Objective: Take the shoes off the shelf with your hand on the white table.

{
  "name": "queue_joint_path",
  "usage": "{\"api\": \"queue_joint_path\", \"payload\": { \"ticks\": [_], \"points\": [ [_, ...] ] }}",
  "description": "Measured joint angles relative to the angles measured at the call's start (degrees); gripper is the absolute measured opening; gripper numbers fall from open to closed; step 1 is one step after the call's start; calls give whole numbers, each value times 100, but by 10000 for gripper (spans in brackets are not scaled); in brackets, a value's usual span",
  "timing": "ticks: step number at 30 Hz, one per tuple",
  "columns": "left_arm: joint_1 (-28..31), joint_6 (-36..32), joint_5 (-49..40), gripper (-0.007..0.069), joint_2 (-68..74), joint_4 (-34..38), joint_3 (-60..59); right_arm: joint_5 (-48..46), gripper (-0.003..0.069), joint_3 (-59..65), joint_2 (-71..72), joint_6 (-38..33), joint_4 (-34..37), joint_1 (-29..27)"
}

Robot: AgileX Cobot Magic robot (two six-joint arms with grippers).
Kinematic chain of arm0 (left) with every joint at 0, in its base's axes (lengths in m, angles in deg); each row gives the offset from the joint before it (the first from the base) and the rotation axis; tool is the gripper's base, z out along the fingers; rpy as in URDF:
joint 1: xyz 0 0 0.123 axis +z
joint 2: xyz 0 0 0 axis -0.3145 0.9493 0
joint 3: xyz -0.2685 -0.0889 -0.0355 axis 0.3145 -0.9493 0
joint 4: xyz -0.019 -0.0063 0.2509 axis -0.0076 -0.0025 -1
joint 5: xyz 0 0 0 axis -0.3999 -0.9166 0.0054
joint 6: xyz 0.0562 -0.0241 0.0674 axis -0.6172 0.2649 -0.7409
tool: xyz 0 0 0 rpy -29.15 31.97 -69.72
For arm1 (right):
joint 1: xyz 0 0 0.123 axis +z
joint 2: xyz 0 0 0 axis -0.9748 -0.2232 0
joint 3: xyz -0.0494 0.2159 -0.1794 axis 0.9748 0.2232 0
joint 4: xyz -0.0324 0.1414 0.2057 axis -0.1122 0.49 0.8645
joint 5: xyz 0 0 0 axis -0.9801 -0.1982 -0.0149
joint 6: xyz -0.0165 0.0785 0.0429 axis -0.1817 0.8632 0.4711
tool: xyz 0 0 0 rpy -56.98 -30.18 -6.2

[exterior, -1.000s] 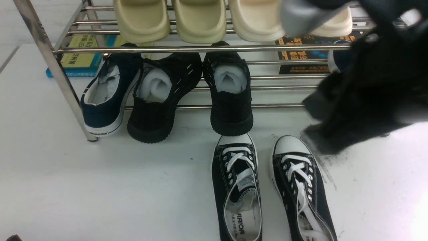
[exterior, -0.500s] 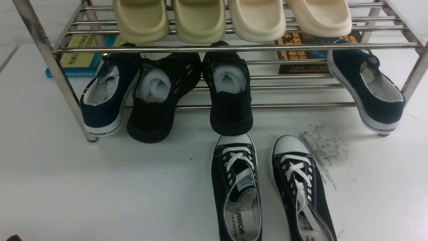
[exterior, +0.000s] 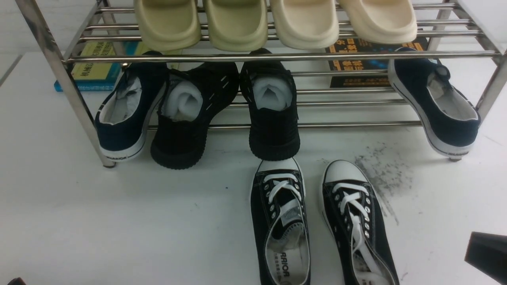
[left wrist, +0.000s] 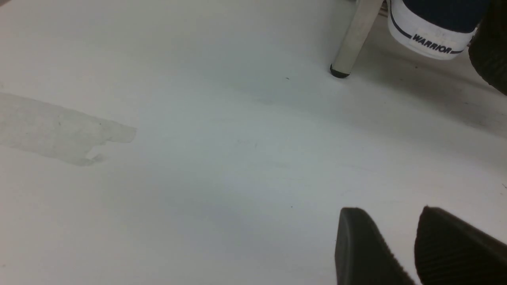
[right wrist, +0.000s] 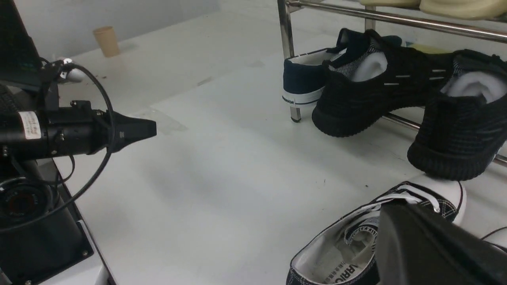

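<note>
Front view shows the shoes side by side on the white table, in front of the shelf, so the job looks done. The left gripper is a little open and holds nothing. The right gripper sits near the shoes; it is shut, and it only needs to move away.

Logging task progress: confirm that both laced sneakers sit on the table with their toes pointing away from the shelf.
Wrong on direction. Both sneakers do sit on the table, but the front view shows their white toe caps pointing toward the shelf, not away.
</note>
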Motion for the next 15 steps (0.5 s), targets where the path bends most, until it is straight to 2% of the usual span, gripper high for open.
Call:
{"api": "queue_joint_path", "payload": {
  "ticks": [15],
  "points": [
    [0,0,0,243,0,0,0,29,3,6,0,6,-389,0]
  ]
}}
